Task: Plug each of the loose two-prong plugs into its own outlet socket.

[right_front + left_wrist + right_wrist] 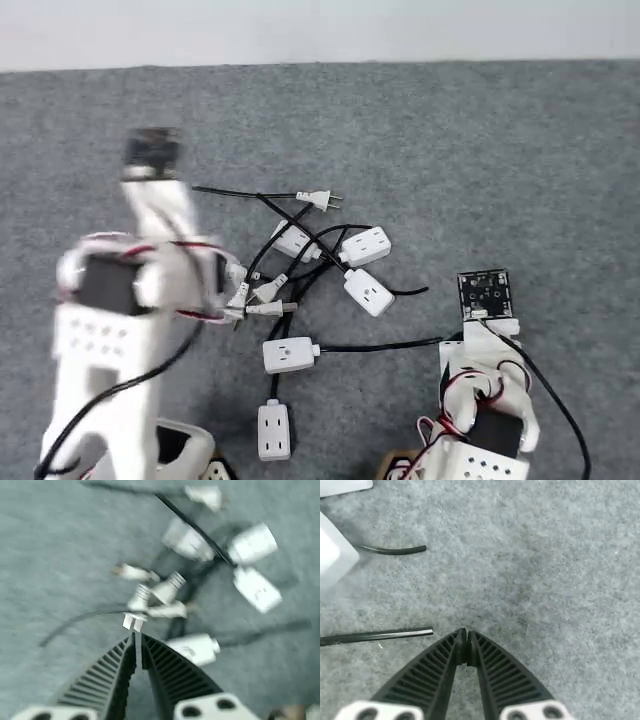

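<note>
The left gripper (pixel 136 636) has its jaws drawn narrow, with only a thin slit between them. A small white plug (pixel 133 622) lies on the mat well below the fingertips; it is neither touched nor pinched. A thin dark cord (pixel 75 625) trails away from that plug across the grey mat (pixel 60 540).

Just beyond that plug lies a cluster of loose plugs (pixel 167 587), lying free on the mat. Close beside them is a white outlet socket (pixel 192 647). Farther out from the hand, more outlet sockets (pixel 252 542) lie among crossing black cords (pixel 195 527). Past them a far plug (pixel 205 495) rests by itself.

In the high view the left arm (pixel 130 290) leans over the near edge of this tangle. The right arm (pixel 480 400) stands well apart from it, off to the side.

The right gripper (pixel 466 641) is closed, its tips meeting with nothing between them, and it hangs over bare mat. One black cord end (pixel 427 631) lies just beside its tips and another cord end (pixel 422 549) lies farther ahead. A white block (pixel 335 555) beyond that is too blurred to name.
</note>
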